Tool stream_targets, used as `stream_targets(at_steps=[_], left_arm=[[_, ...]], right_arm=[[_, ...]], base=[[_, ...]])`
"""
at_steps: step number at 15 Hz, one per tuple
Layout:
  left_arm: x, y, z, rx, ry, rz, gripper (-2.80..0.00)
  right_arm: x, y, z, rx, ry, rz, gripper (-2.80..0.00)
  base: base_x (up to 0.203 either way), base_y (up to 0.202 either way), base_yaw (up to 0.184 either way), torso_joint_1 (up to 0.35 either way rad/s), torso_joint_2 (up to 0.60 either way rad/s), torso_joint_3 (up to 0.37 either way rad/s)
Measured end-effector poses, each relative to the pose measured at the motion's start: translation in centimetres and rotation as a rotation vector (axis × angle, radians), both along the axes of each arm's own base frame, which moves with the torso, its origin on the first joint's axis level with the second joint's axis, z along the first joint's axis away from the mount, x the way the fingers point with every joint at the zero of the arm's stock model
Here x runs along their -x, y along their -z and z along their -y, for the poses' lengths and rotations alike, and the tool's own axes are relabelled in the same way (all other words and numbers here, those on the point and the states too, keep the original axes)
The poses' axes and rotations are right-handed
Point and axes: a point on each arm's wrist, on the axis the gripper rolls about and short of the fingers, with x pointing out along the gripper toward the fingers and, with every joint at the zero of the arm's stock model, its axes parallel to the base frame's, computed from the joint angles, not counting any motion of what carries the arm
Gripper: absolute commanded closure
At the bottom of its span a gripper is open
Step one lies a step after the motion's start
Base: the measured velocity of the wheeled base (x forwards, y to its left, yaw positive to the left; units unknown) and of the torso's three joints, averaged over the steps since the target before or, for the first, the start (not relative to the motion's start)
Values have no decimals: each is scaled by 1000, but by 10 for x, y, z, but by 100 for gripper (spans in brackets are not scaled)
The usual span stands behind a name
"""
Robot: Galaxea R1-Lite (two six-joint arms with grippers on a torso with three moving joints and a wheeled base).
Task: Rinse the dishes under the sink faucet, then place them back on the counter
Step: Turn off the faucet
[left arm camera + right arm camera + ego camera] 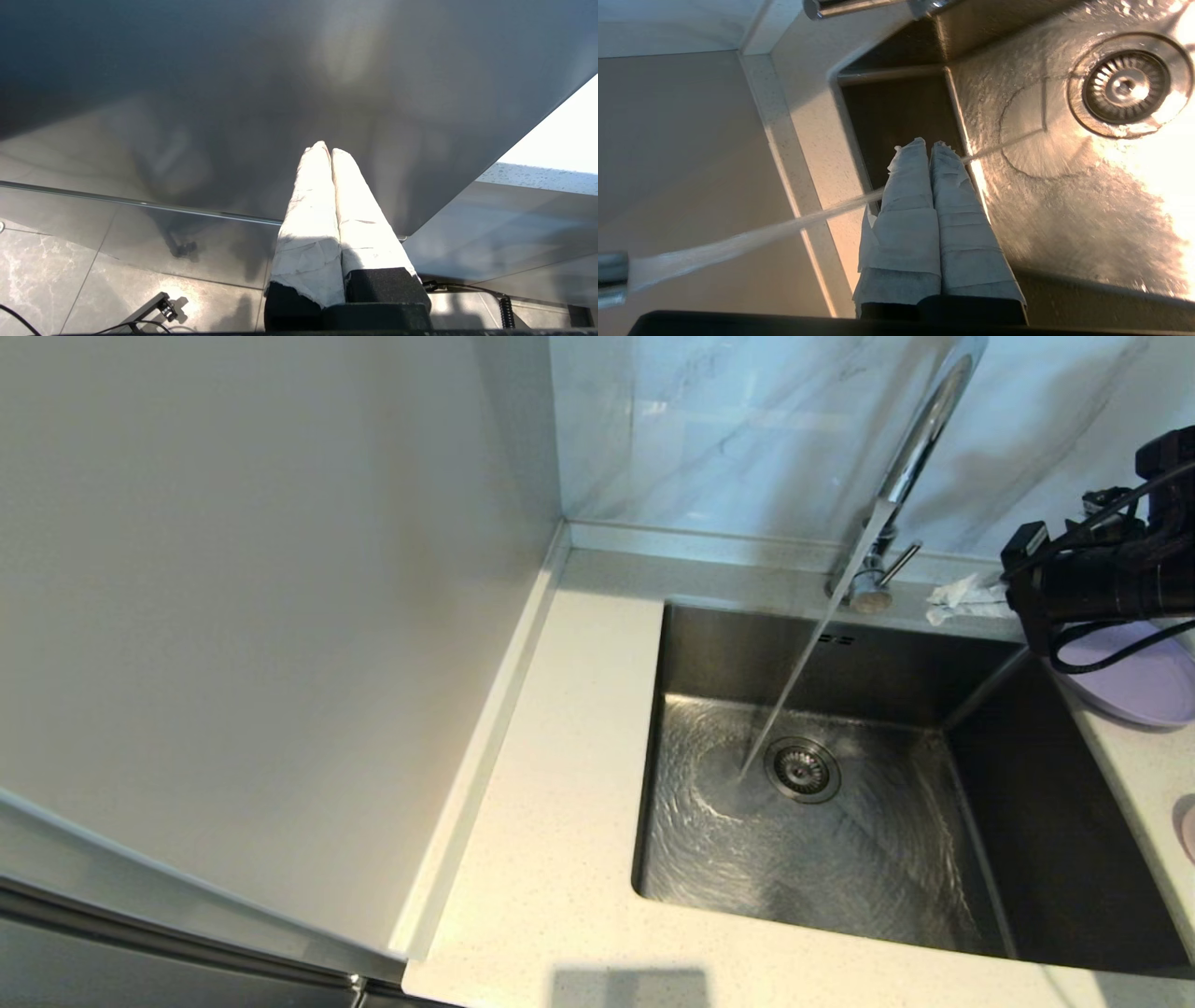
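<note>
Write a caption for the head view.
Water runs from the faucet into the empty sink; lavender plate waits on the counter.

One faucet (910,457), one sink (840,821), one lavender plate (1144,681), two pincers (325,151) (927,144)

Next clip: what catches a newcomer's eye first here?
Water streams from the chrome faucet into the steel sink, swirling beside the strainer drain. On the counter right of the basin, a lavender plate lies under the right arm. The right pincer is shut and empty.
</note>
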Motion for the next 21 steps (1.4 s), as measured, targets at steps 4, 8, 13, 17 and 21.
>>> stream_targets(at_steps=[4, 8, 13, 17, 21], left_arm=[[0, 0, 0, 0, 0, 0, 0], [0, 0, 0, 0, 0, 0, 0], [0, 0, 0, 0, 0, 0, 0], [0, 0, 0, 0, 0, 0, 0], [0, 0, 0, 0, 1, 1, 0]], right_arm=[[-13, -4, -7, -33, -5, 24, 0], [-22, -5, -9, -43, -4, 35, 0], [-32, -12, -7, -35, -2, 86, 0], [-46, -10, -5, -11, 26, 141, 0], [-58, -4, -2, 49, 94, 194, 0]], base=[[0, 0, 0, 0, 0, 0], [0, 0, 0, 0, 0, 0], [0, 0, 0, 0, 0, 0], [0, 0, 0, 0, 0, 0], [0, 0, 0, 0, 0, 0]])
